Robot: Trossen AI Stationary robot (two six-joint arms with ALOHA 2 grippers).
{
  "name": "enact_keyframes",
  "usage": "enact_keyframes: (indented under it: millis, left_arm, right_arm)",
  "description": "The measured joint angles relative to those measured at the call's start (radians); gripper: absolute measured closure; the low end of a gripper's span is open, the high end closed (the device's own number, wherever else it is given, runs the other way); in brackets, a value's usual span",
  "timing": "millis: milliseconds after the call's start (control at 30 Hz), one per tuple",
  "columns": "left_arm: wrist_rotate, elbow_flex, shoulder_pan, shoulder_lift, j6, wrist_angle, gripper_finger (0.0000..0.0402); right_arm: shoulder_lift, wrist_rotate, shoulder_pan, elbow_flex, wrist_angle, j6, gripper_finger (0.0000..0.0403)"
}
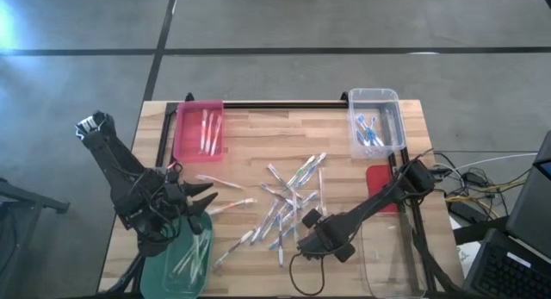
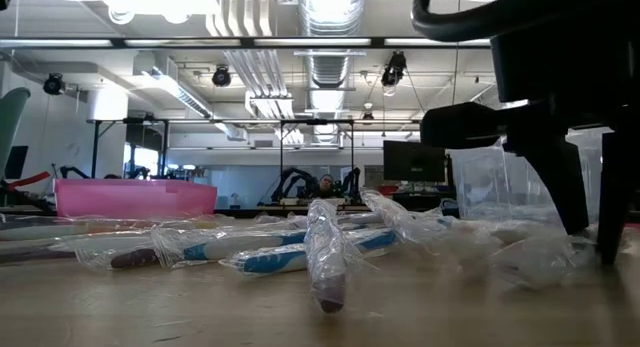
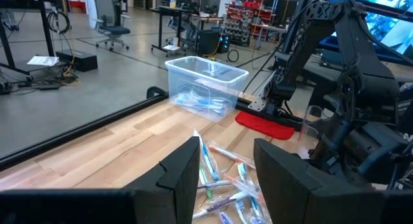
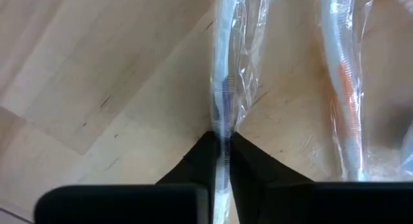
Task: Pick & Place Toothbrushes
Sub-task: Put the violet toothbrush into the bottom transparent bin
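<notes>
Pinching wrapped toothbrush (image 4: 224,88), right gripper (image 4: 222,161) down at table (image 1: 250,135); left gripper (image 3: 226,166) fingers apart; no readable writing

Table (image 1: 258,127): pale wood planks, smooth matt finish with visible grain; toothbrushes (image 1: 288,204): thin plastic sticks, each sealed in glossy, crinkled clear film. Pink bin (image 1: 199,131) and green bin (image 1: 168,269) look like translucent smooth plastic, clear bin (image 1: 392,118) see-through glossy plastic, red mat (image 1: 379,180) flat and matt. Right gripper (image 4: 221,161) fingers matt black, smooth, pinching one toothbrush's film wrap; left gripper (image 3: 226,172) same matt black plastic-looking finish.
</notes>
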Motion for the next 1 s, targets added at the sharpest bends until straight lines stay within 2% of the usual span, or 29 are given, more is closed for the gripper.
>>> enact_keyframes:
  millis: [100, 333, 633, 733, 833, 1000]
  left_arm:
    - [0.000, 0.000, 0.000, 0.000, 0.000, 0.000, 0.0250]
    - [0.000, 0.000, 0.000, 0.000, 0.000, 0.000, 0.0250]
    - [0.000, 0.000, 0.000, 0.000, 0.000, 0.000, 0.0250]
    - [0.000, 0.000, 0.001, 0.000, 0.000, 0.000, 0.0250]
    - [0.000, 0.000, 0.001, 0.000, 0.000, 0.000, 0.0250]
    - [0.000, 0.000, 0.001, 0.000, 0.000, 0.000, 0.0250]
  right_arm:
    - [-0.001, -0.009, -0.001, 0.000, 0.000, 0.001, 0.0387]
    - [-0.004, -0.021, 0.001, 0.013, -0.063, 0.004, 0.0377]
    - [-0.083, -0.003, -0.001, 0.119, -0.198, 0.093, 0.0384]
    - [-0.142, 0.043, -0.005, 0.147, -0.204, 0.146, 0.0382]
    - [-0.204, 0.142, -0.013, 0.168, -0.228, 0.227, 0.0382]
    - [-0.328, 0.306, -0.049, 0.183, -0.258, 0.538, 0.0381]
